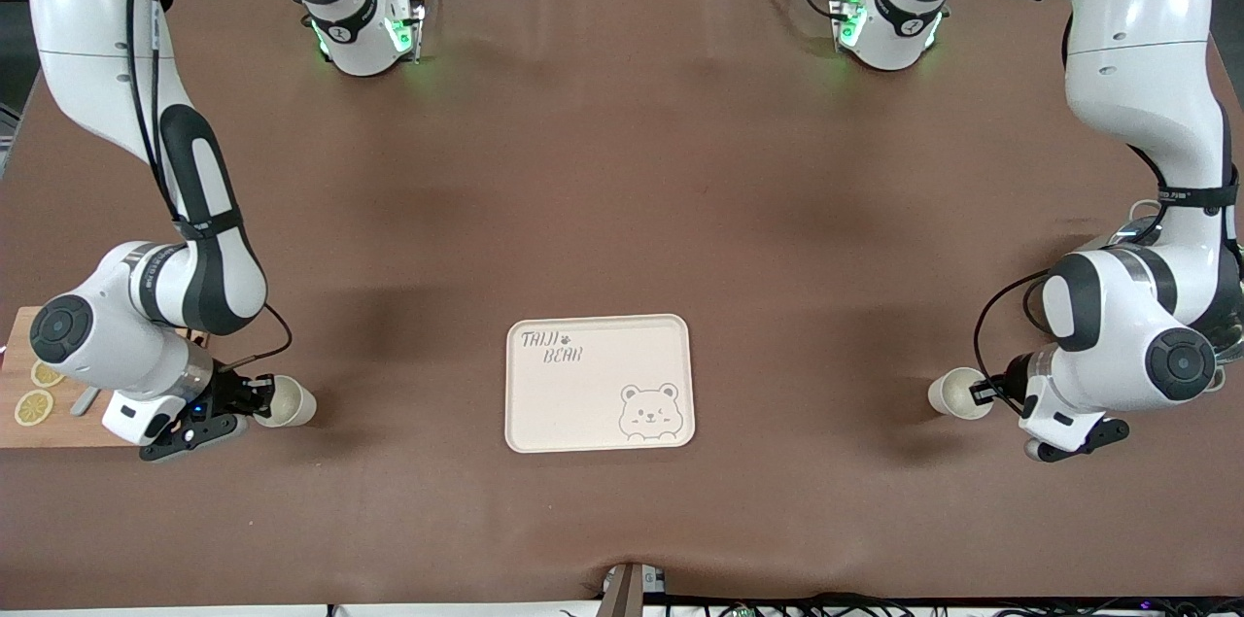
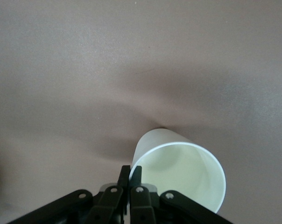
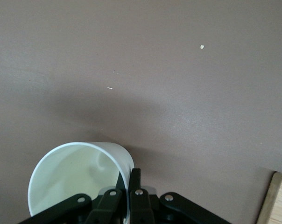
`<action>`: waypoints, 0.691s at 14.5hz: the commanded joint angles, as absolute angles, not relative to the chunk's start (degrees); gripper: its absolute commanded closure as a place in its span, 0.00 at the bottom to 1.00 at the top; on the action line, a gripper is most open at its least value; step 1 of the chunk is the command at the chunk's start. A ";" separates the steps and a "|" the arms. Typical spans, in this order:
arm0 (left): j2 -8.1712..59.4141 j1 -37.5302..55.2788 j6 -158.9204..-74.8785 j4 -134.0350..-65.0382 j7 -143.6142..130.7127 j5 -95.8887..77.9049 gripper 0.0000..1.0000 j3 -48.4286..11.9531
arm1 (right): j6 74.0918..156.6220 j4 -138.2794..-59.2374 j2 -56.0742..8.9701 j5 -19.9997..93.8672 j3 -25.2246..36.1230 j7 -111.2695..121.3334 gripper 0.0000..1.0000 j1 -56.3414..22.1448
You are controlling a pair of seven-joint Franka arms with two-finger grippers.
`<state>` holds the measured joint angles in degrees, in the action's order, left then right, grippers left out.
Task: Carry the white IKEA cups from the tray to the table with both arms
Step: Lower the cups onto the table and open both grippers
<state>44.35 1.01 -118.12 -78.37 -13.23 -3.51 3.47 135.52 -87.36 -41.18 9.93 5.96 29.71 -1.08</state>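
Note:
Two white IKEA cups are upright low at the brown table, one toward each arm's end. My right gripper (image 1: pixel 255 395) is shut on the rim wall of one cup (image 1: pixel 289 403), one finger inside and one outside; the right wrist view shows this gripper (image 3: pixel 130 175) and its cup (image 3: pixel 71 179). My left gripper (image 1: pixel 986 394) is shut the same way on the other cup (image 1: pixel 957 393); the left wrist view shows this gripper (image 2: pixel 130 171) and its cup (image 2: pixel 180 168). I cannot tell whether the cups touch the table.
A cream rectangular tray (image 1: pixel 583 403) with a bear print lies between the two cups, nothing on it. A wooden board (image 1: pixel 19 432) with lemon slices (image 1: pixel 33 406) lies at the right arm's end; its corner shows in the right wrist view (image 3: pixel 274 200).

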 commanded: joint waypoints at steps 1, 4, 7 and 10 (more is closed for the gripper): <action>44.21 0.62 -117.60 -78.22 -12.13 -4.57 0.93 3.16 | 136.58 -88.15 -40.60 10.46 5.01 30.94 1.00 -0.18; 44.21 0.62 -117.69 -78.22 -12.04 -4.57 0.78 3.16 | 139.47 -90.08 -40.61 10.46 5.01 31.11 1.00 -0.18; 44.12 0.62 -117.60 -78.22 -11.95 -4.57 0.62 3.16 | 140.71 -90.53 -40.61 10.55 4.92 31.11 1.00 -0.18; 43.51 0.79 -117.60 -78.22 -10.12 -4.57 0.21 3.16 | 140.71 -90.53 -40.78 10.63 4.92 31.03 1.00 -0.18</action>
